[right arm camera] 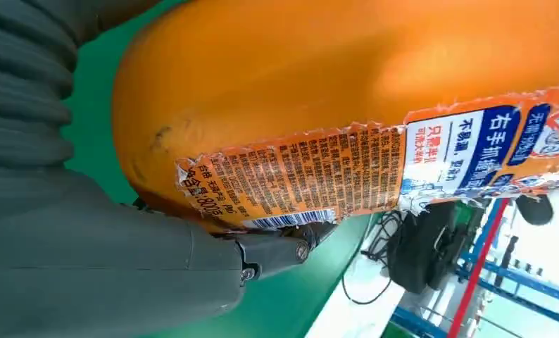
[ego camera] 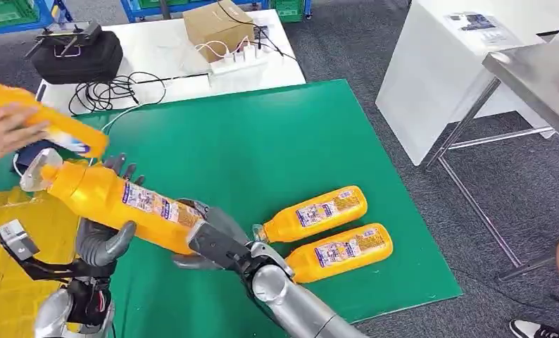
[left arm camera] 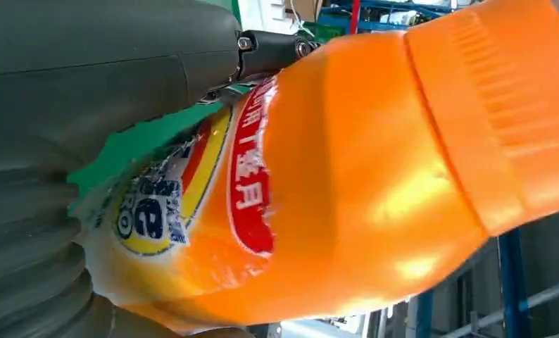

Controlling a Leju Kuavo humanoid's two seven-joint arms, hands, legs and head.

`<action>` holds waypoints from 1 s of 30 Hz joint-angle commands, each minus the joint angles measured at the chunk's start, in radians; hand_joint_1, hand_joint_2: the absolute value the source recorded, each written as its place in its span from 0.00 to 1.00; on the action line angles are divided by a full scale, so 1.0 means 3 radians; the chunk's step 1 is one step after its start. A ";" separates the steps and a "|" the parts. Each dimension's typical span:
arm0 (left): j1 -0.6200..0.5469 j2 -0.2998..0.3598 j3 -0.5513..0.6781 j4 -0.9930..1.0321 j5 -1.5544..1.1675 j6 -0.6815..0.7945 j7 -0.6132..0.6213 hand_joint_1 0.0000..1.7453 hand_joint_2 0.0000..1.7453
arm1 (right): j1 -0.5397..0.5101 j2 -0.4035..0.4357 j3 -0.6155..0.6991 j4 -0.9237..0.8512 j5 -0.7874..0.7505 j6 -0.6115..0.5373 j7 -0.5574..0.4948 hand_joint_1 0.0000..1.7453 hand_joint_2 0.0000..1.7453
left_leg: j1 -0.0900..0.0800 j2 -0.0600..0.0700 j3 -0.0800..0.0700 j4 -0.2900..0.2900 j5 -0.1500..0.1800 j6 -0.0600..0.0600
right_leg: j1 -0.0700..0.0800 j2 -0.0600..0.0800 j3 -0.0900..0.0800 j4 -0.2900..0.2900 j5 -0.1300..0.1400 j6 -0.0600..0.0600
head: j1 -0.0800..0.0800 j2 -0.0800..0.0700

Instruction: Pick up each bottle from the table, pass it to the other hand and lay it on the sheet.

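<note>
Handover in progress above the green mat (ego camera: pixel 277 141); held bottle (ego camera: pixel 122 201) lies tilted in the air, cap end (ego camera: pixel 41 172) toward the yellow sheet (ego camera: pixel 16 239), base toward the mat centre.

Left hand (ego camera: pixel 104 236) cradles the bottle near its shoulder, thumb on the near side, fingertips showing above the far side; right hand (ego camera: pixel 206 239) grips the base end, fingers curled round the body; both hands hold the one bottle, the left fingers spread open.

Two more bottles (ego camera: pixel 317 211) (ego camera: pixel 341 250) lie side by side on the mat, right of the held one, caps pointing toward it, close together, possibly touching.

A person's hand (ego camera: pixel 5 130) holds another bottle (ego camera: pixel 48 120) just above the held bottle's cap end.

Risks, as judged: if the right hand lets go before the left grip is firm, the bottle may pivot cap-down and drop short of the sheet, since the left hold sits off the middle; the smooth body and torn label may slip; the cap end could knock the person's bottle, being so near.
</note>
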 commanded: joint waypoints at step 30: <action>-0.0093 0.0099 -0.0093 0.0052 -0.1330 0.0709 -0.0482 1.00 1.00 | -0.0291 -0.0263 0.0401 -0.0035 0.0140 -0.0049 0.0232 1.00 1.00 | 0.0000 -0.0015 0.0002 0.0001 0.0000 0.0006 | 0.0000 -0.0002 0.0004 0.0000 -0.0002 -0.0003 | 0.0000 0.0000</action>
